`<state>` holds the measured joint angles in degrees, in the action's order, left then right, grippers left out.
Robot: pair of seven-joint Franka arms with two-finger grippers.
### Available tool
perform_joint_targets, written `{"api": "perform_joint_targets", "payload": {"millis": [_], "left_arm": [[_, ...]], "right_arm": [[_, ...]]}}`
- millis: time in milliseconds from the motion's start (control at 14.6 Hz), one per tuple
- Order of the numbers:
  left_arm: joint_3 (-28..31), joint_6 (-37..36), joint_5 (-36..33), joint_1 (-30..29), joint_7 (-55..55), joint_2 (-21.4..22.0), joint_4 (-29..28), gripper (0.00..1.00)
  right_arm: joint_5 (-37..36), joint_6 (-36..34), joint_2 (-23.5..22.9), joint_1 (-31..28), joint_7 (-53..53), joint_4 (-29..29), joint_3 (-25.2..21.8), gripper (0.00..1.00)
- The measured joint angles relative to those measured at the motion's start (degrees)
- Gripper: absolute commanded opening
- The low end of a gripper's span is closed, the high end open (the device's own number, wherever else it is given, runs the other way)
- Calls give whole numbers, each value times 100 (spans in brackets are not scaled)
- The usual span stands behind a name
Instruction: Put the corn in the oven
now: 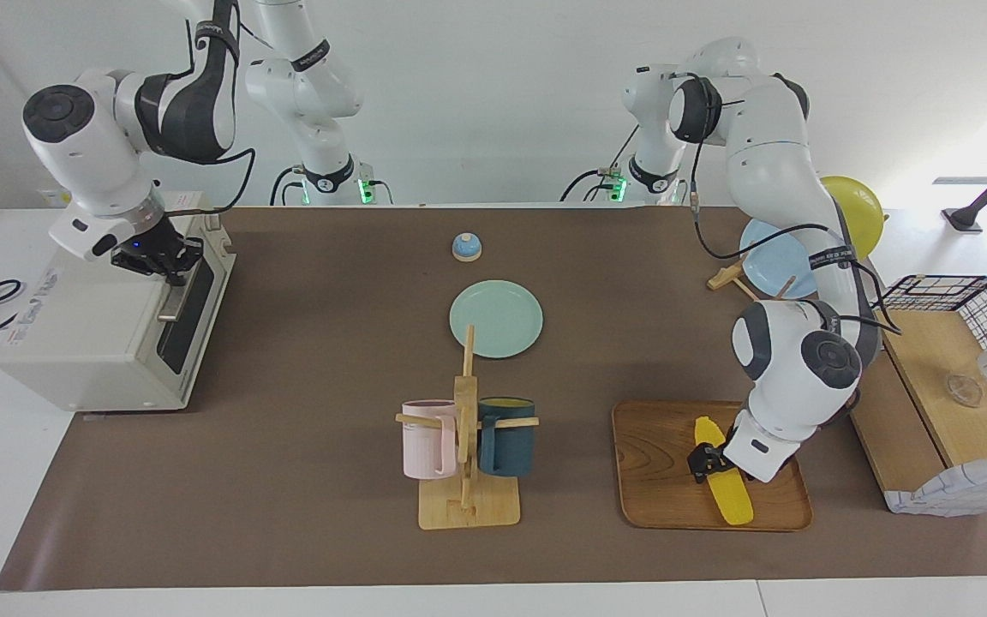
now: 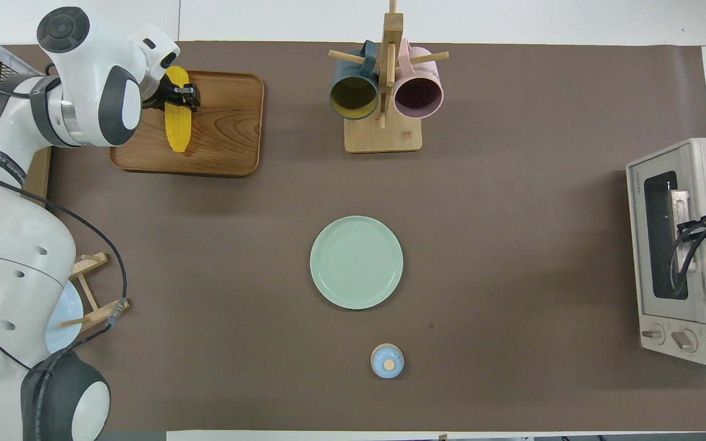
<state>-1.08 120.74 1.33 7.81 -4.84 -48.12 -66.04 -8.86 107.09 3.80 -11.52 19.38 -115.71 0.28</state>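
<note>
The yellow corn [image 1: 731, 493] lies on a wooden tray [image 1: 656, 463] toward the left arm's end of the table, also seen in the overhead view [image 2: 178, 130]. My left gripper [image 1: 709, 463] is low on the tray, and its fingers [image 2: 192, 95] press on the cob about a third of the way along it. The off-white oven [image 1: 91, 343] stands at the right arm's end, and its dark glass door [image 1: 194, 313] is closed. My right gripper [image 1: 159, 257] is at the door's top edge by the metal handle [image 1: 178, 300]. The oven also shows in the overhead view [image 2: 696, 257].
A mint plate [image 1: 496, 318] lies mid-table. A small blue bell [image 1: 466, 247] sits nearer the robots. A wooden mug rack [image 1: 466, 446] with a pink and a dark blue mug stands beside the tray. A light blue plate in a rack [image 1: 772, 257] and a wire basket [image 1: 956, 296] are at the left arm's end.
</note>
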Motion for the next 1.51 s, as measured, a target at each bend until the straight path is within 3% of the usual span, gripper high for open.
{"api": "perform_joint_targets", "payload": {"millis": [343,617,823,1029,1235,1509], "left_arm": [[-18,-352,25,2,0,31,129,0],[-33,-1012,475,41,-221,786,96,0],[-52,-1227,523,366,-924,1869,-869,0],[-69,-1236,527,1049,-1747,2732,-1900,0],[-82,-781,529,1756,-2332,3152,-2754,0],[-91,827,531,2483,-2717,3461,-4089,0]], "right_arm": [[-1,3,11,35,-345,-31,53,0],[1,8,19,248,-655,-107,79,0],[10,47,19,351,-732,-162,89,0],[51,151,20,500,-921,-273,104,0],[169,360,-8,658,-1118,-447,133,0],[497,883,-75,769,-1192,-808,190,0]]}}
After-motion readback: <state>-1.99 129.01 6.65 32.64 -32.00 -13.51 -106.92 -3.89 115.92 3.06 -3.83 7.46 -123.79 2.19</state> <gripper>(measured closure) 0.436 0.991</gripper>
